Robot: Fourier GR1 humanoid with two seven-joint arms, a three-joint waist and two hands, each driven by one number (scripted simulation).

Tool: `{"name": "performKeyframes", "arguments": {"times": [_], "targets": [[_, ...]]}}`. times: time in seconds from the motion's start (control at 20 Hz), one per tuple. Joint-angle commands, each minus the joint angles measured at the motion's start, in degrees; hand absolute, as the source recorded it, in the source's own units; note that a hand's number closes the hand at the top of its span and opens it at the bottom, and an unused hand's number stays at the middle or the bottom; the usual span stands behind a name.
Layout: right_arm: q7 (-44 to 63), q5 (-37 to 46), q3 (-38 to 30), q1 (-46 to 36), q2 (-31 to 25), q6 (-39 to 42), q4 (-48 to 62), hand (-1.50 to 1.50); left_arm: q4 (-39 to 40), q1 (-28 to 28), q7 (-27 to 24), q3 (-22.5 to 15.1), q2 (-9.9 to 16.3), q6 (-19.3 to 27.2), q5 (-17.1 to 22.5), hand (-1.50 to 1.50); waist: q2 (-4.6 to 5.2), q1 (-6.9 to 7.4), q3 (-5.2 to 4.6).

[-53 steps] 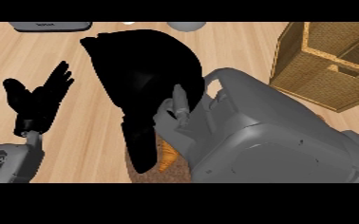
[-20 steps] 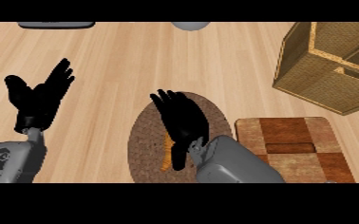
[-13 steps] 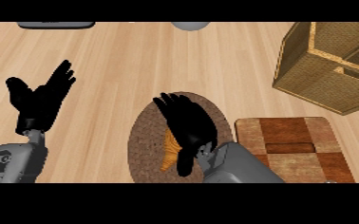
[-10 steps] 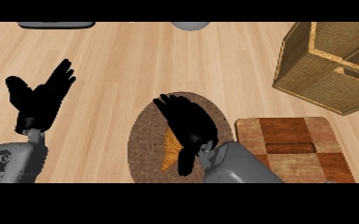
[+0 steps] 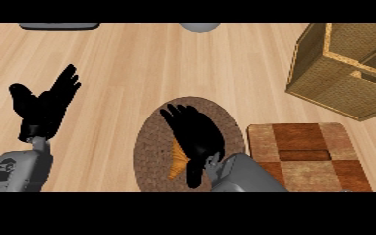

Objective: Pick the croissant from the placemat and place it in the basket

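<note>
A golden croissant (image 5: 177, 160) lies on the round brown woven placemat (image 5: 150, 149) near the counter's front; only its left edge shows. My right hand (image 5: 195, 138) lies flat over it with fingers straight, pointing away from me, and covers most of it. The wicker basket (image 5: 334, 69) stands at the far right, well apart from the hand. My left hand (image 5: 44, 107) rests open at the left edge, fingers up.
A checkered wooden board (image 5: 308, 154) lies just right of the placemat. A dark flat object (image 5: 58, 26) and a grey round object (image 5: 200, 27) sit at the counter's far edge.
The right arm has drawn back from a close, view-filling position and the hand has settled lower on the placemat over the croissant. The left hand has stayed put.
</note>
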Motion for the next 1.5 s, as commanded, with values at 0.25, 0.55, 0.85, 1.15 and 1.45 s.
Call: {"name": "performKeyframes", "arguments": {"times": [0.25, 0.55, 0.85, 1.15, 1.45], "targets": [[-1.28, 2.27, 3.14, -2.77, 0.18, -7.14, 9.97, -1.50, 0.22, -1.74, 0.80, 2.34, -0.43, -1.45, -0.82, 0.00, 0.08, 0.21, 0.00], [-3.62, 5.54, 6.19, -2.48, 0.18, -3.41, 11.38, 1.50, -2.43, -0.30, 3.30, 3.73, 0.54, -3.26, 0.53, 0.00, 0.05, 0.30, 0.01], [-4.68, 5.87, 7.49, -1.40, 0.19, -2.66, 10.25, 1.50, -4.89, 1.77, 3.43, 1.77, -2.78, -2.12, -1.35, 0.00, -0.01, 0.17, 0.01], [5.78, 6.21, 4.59, 6.10, 0.18, -15.38, 4.87, 1.50, 1.73, -0.56, -1.47, 3.31, -2.24, -1.30, -3.16, 0.00, 0.03, -0.93, 0.00], [16.45, 4.64, 8.94, 10.22, 0.18, -26.82, -0.81, 1.50, -1.67, 0.15, 1.04, 1.56, -3.55, -1.91, -3.04, 0.00, -0.02, -0.01, 0.02]]}}
